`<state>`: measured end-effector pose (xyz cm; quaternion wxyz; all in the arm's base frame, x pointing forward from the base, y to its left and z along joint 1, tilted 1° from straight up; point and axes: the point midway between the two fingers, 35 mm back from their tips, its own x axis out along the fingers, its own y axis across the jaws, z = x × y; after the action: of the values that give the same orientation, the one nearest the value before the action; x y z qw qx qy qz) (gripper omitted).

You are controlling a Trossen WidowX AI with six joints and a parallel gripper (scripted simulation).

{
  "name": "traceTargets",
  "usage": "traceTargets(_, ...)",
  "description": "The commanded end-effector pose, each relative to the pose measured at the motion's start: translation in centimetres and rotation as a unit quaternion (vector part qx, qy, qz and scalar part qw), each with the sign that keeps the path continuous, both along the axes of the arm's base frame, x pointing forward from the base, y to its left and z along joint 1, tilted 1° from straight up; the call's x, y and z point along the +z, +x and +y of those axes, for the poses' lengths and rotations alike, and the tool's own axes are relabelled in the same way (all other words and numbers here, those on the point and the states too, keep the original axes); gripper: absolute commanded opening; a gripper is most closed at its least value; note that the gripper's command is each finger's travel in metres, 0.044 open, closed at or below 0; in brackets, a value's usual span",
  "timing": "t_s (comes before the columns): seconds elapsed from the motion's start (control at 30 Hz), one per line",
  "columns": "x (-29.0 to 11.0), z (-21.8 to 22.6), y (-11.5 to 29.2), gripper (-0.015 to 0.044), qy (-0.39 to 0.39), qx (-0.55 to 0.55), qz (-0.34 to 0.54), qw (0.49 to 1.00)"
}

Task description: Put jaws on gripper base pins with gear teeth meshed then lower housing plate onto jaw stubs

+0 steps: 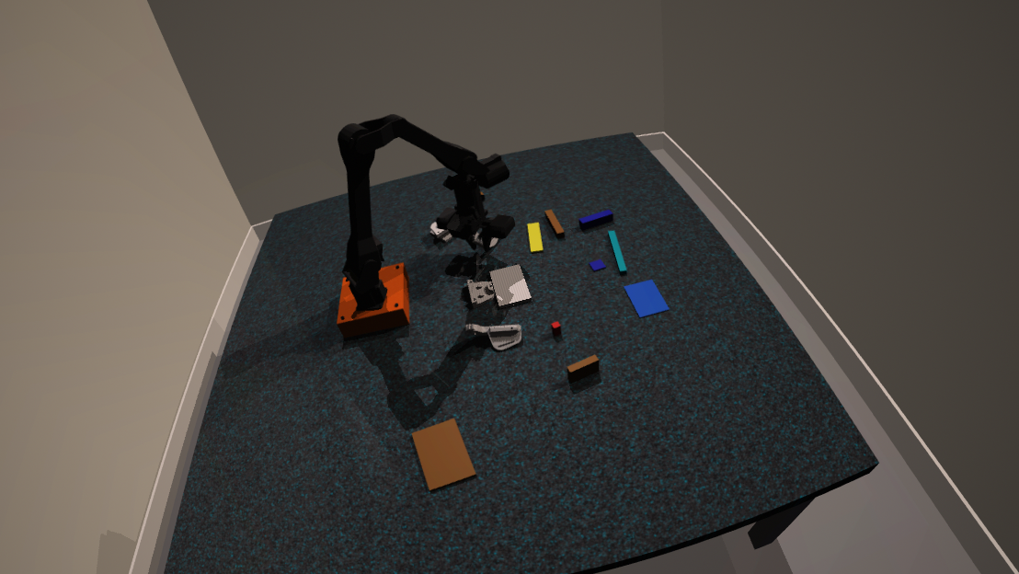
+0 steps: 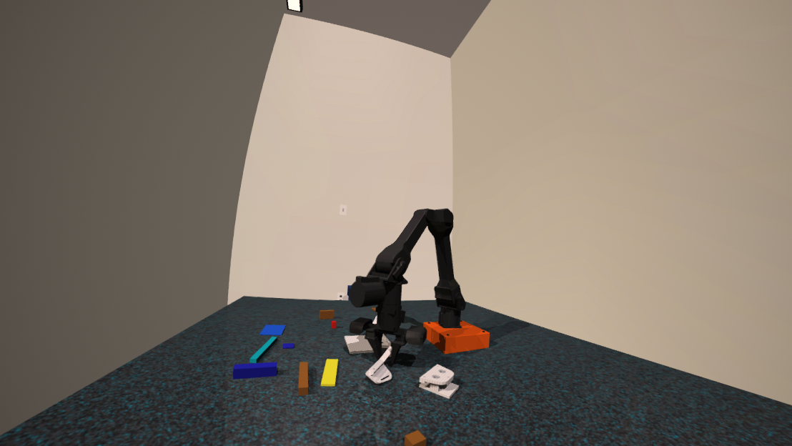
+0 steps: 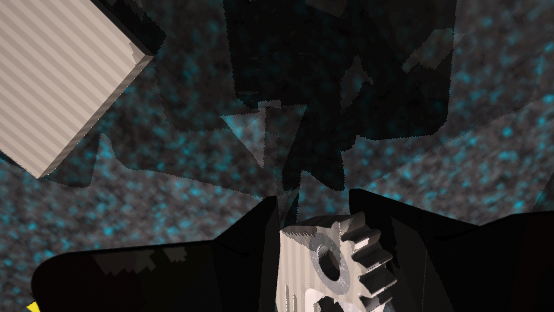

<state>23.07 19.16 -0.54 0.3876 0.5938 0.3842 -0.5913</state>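
Observation:
My gripper (image 1: 480,250) (image 2: 383,354) (image 3: 313,202) points down and is shut on a white jaw (image 2: 379,374) (image 3: 295,265) at its toothed end. The jaw's wide end is low, at or close to the table. The other white jaw (image 1: 504,336) lies on the near side of the gripper base in the top view. The gripper base (image 1: 510,285) (image 2: 357,344) (image 3: 60,75) is a ribbed square block with a holed bracket on the arm's side; its pins are too small to tell. A white two-holed part, apparently the housing plate (image 1: 440,231) (image 2: 437,375), lies behind my gripper in the top view.
A yellow bar (image 1: 534,237) (image 2: 329,372) and a brown bar (image 1: 555,223) (image 2: 303,377) lie beside the held jaw. Blue and teal pieces lie farther out. A red cube (image 1: 555,328) and a brown block (image 1: 583,367) lie beyond the base. A brown plate (image 1: 443,453) lies at the front.

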Motion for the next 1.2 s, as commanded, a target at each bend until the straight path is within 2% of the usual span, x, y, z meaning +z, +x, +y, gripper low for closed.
traceTargets(0.0, 0.0, 0.1, 0.0, 0.0037, 0.002, -0.001, 0.000, 1.000)
traceTargets(1.17, 3.0, 0.0, -0.1, 0.0037, 0.002, -0.001, 0.000, 1.000)
